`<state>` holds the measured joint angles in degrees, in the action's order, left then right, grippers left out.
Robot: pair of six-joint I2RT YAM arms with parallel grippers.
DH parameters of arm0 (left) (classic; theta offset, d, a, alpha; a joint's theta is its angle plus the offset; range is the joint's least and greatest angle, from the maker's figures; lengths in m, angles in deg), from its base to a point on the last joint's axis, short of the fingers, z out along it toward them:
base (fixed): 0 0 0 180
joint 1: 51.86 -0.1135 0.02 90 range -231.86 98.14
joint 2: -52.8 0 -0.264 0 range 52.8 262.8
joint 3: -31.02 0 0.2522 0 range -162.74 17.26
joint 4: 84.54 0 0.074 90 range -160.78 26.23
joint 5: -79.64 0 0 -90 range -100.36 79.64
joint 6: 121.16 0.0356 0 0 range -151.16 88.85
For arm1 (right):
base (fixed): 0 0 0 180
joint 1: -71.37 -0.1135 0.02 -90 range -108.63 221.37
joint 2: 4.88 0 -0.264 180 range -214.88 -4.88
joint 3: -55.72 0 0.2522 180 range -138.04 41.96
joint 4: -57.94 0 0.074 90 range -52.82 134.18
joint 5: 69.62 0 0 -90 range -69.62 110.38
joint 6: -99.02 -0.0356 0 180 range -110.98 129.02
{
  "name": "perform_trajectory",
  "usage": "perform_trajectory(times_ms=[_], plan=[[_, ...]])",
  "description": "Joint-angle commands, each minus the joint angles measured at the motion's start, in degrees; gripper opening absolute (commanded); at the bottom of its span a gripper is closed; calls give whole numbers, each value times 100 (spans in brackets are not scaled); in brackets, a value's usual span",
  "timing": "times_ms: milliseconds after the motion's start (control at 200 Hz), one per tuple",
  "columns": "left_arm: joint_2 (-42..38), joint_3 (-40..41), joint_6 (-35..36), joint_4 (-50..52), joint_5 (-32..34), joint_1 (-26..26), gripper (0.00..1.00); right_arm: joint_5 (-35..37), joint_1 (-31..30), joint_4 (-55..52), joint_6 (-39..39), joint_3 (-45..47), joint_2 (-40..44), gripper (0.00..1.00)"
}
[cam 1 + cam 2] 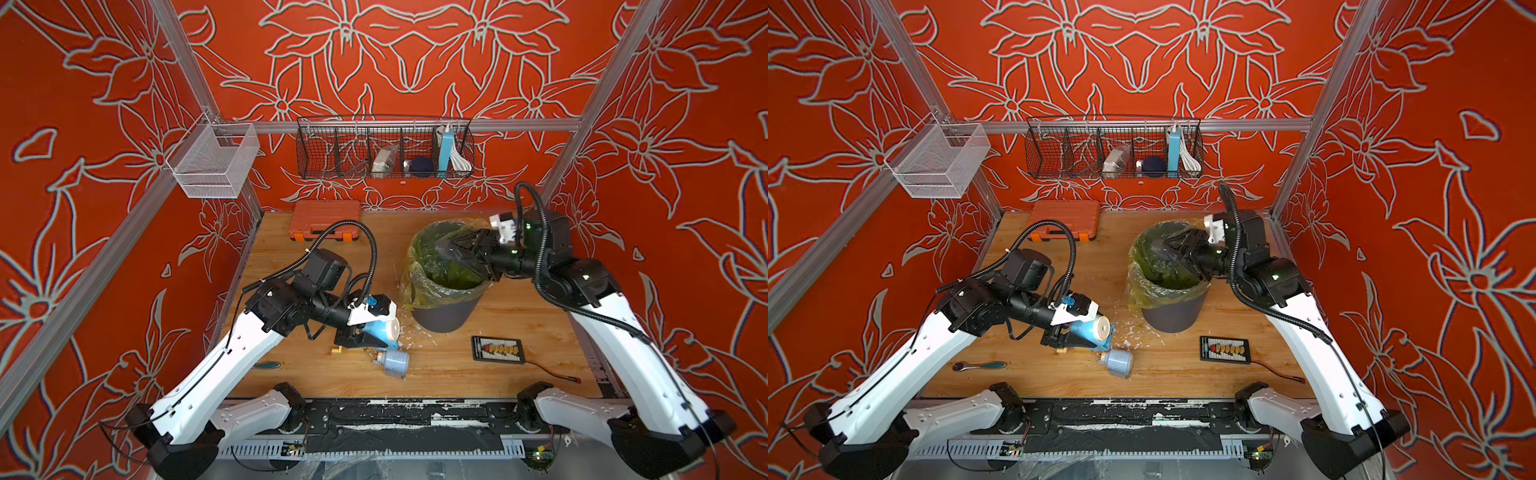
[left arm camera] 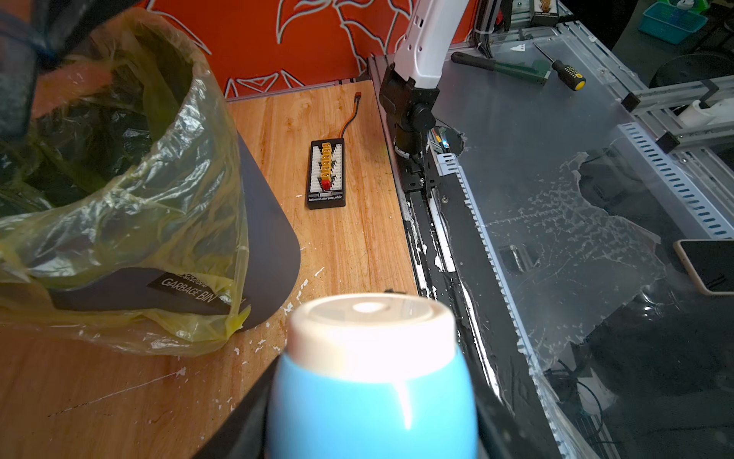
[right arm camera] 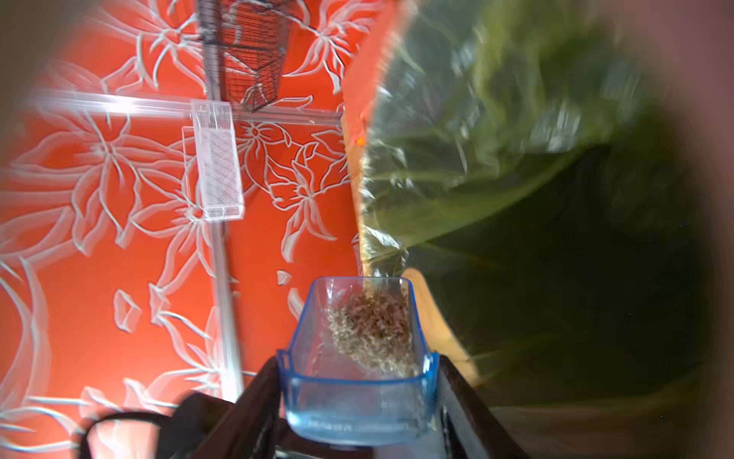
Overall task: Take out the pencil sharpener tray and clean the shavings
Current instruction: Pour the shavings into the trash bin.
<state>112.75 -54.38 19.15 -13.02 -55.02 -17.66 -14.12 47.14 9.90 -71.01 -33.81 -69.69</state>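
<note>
Right tool (image 1: 463, 251): clenched on one clear blue tray (image 3: 349, 401), held over the mouth of the bin, right of centre and toward the far side. The tray holds a clump of curly tan shavings (image 3: 373, 334) heaped against one long wall; the wrist view is blurred.

Left tool (image 1: 374, 337): clenched on one blue pencil sharpener (image 2: 373, 397) with a cream end cap, well above the surface (image 1: 457, 382), just left of and nearer than the bin.

Sharpeners: two. The second, a pale grey-blue sharpener (image 1: 392, 361), lies on its side just nearer than the held one.

Pale flecks (image 2: 302, 286) lie scattered on the surface around the bin's near-left foot.

Bin: one dark grey garbage bin (image 2: 270, 222) with a yellow-green liner (image 2: 159, 222). Its label (image 2: 190, 292) reads "GARBAGE BIN".

Other items:
- One black connector board (image 1: 497, 348) at near right, print too small to read.
- One orange case (image 1: 326, 218) at the far edge.
- One ratchet handle (image 1: 980, 366) at near left.
- Two wall baskets, one black wire (image 1: 384, 124) and one white mesh (image 1: 216, 166).
</note>
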Motion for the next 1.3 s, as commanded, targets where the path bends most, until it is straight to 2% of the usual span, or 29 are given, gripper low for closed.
perform_trajectory(times_ms=[0, 85, 180, 325, 405, 480, 550, 620, 696, 781, 841, 896, 926, 966, 1016, 1071, 1141, 1206, 1296], plan=[[-109, 134, 18, -106, -139, -5, 0, -685, 120, 1428, -2459, 259, 301, 0], [-164, 167, 22, -152, -150, -2, 0, -494, 220, 1993, -3408, 601, 505, 0], [-168, 168, 30, -148, -157, -9, 0, -434, 420, 1655, -3799, 622, 672, 0], [-178, 170, 11, -159, -189, -9, 0, -355, 572, 1061, -3944, 545, 930, 0], [-185, 194, -5, -212, -209, -5, 0, -475, 566, 1375, -4426, 915, 1131, 0], [-172, 194, -16, -225, -222, -5, 0, -341, 598, 1124, -4416, 999, 1346, 0], [-146, 229, -37, -283, -260, -5, 0, -401, 570, 1603, -4816, 1261, 1493, 0], [-81, 186, -21, -231, -281, -9, 0, -527, 630, 1304, -4503, 1105, 1469, 0], [-16, 194, -23, -311, -322, -9, 0, -586, 604, 1849, -4940, 1486, 1551, 0], [35, 150, -26, -278, -341, -4, 0, -636, 671, 1448, -4599, 1359, 1540, 0], [26, 208, -52, -406, -337, -9, 0, -689, 679, 2134, -4975, 1677, 1552, 0], [59, 166, -48, -380, -332, -9, 0, -663, 657, 1794, -4470, 1340, 1456, 0], [86, 138, -32, -335, -341, -2, 0, -886, 768, 1674, -4217, 1419, 1359, 0], [104, 156, -31, -378, -358, -9, 0, -1255, 918, 2120, -4532, 1895, 1280, 0], [146, 164, -27, -423, -343, -9, 0, -866, 878, 3047, -4791, 2064, 1359, 0], [197, 101, 20, -287, -321, -8, 0, -602, 976, 2516, -3980, 1493, 1307, 0], [260, 110, 175, -213, -241, -16, 0, -990, 1281, 2788, -2951, 1172, 995, 0], [408, 70, 327, -151, -149, -46, 0, -1412, 1487, 2774, -2090, 1112, 824, 0], [724, -132, 565, 180, -204, -188, 0, -1365, 1569, 2767, -1522, 1470, 981, 0]])
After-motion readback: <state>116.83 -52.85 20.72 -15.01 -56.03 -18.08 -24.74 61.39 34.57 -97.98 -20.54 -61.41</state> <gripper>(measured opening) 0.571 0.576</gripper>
